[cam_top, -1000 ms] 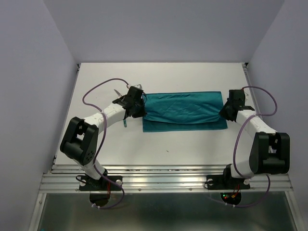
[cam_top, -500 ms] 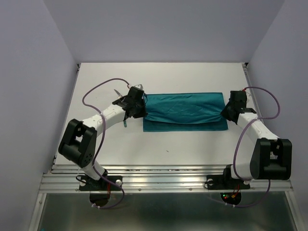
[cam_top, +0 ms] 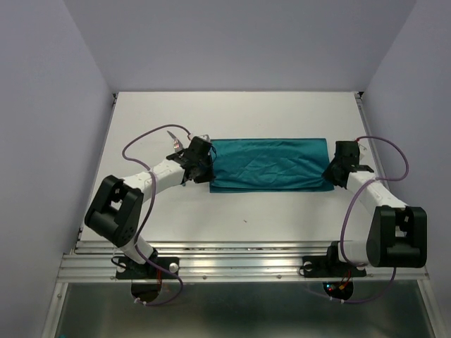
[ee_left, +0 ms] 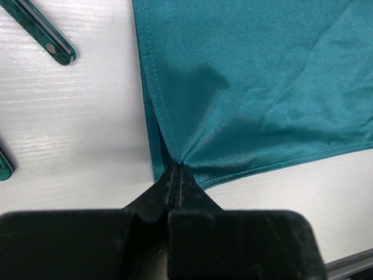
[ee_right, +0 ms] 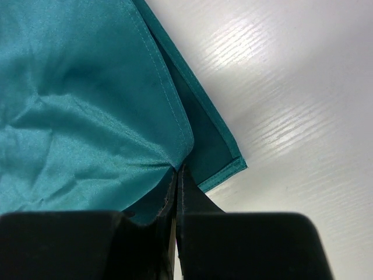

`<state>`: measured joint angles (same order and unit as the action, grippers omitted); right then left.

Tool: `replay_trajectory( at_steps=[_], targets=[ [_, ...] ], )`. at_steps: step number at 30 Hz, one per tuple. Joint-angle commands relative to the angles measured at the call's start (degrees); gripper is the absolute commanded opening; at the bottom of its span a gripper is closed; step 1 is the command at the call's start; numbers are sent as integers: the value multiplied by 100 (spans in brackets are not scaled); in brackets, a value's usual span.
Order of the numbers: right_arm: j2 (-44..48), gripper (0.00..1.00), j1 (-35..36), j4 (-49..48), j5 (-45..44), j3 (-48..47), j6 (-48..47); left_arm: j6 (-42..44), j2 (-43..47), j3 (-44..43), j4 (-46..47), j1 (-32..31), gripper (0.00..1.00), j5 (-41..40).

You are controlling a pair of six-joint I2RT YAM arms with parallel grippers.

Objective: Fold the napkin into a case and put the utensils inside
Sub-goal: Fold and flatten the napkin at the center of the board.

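The teal-green napkin [cam_top: 269, 164] lies folded over into a long band across the middle of the table. My left gripper [cam_top: 205, 171] is shut on its near-left corner, the cloth pinched between the fingertips in the left wrist view [ee_left: 176, 169]. My right gripper [cam_top: 331, 171] is shut on the near-right corner of the top layer [ee_right: 175, 169], with the lower layer's corner [ee_right: 224, 157] showing beside it. Utensils lie left of the napkin: silver heads [cam_top: 174, 139] in the top view, teal handles [ee_left: 49, 44] in the left wrist view.
The white table [cam_top: 239, 113] has walls at the back and sides. A metal rail [cam_top: 239, 262] runs along the near edge, where both arm bases are bolted. Purple cables loop beside each arm.
Both grippers have pulled the top layer's edge toward the near side, so the fold now covers almost all of the lower layer. The napkin looks about as wide as before.
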<state>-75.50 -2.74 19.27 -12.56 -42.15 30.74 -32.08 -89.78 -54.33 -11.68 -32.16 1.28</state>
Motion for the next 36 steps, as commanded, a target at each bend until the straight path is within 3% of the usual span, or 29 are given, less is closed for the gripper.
replay_trajectory(
  at_steps=[1, 36],
  targets=[
    [27, 1, -51, -116, -71, 75, 99, -62, -66, 71, 219, -27, 0, -66],
    [80, 1, -51, -151, -344, 32, 55, -36, -312, 133, 342, -53, 0, -66]
  ],
)
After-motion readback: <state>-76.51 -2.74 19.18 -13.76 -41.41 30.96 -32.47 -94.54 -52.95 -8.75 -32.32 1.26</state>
